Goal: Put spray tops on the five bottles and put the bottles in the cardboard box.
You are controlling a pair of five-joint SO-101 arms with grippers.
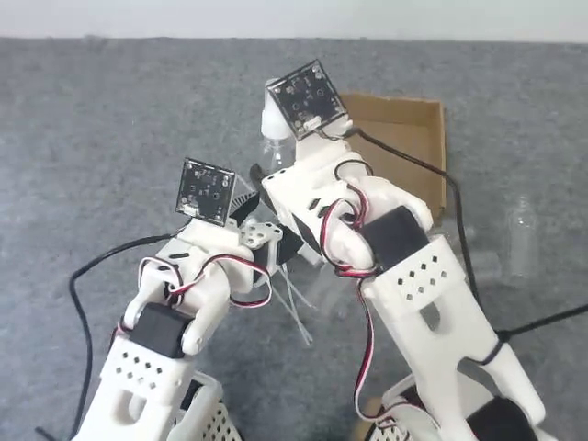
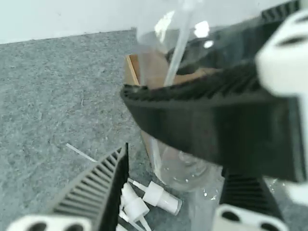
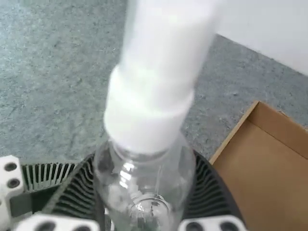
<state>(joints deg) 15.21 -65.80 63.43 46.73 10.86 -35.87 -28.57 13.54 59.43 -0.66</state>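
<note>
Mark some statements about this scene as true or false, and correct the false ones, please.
1. The right gripper holds a bottle with a spray top on it. True.
2. That bottle stands inside the cardboard box. False: it is held beside the box.
3. On the table lie loose spray tops. True.
4. The lone bottle away from the arms has a white top. False: its neck is bare.

"Where was the capped bottle [image 3: 144, 192]?"
"Gripped in the right hand [image 3: 144, 209]: clear, white spray top [image 3: 154, 96] fitted, open cardboard box [image 3: 269, 163] just beside."
"The rest?"
"Loose spray tops [image 2: 154, 195] lay on the desk [image 1: 110, 138] under that hand; a bare bottle [image 1: 522, 234] sat past the box."
</note>
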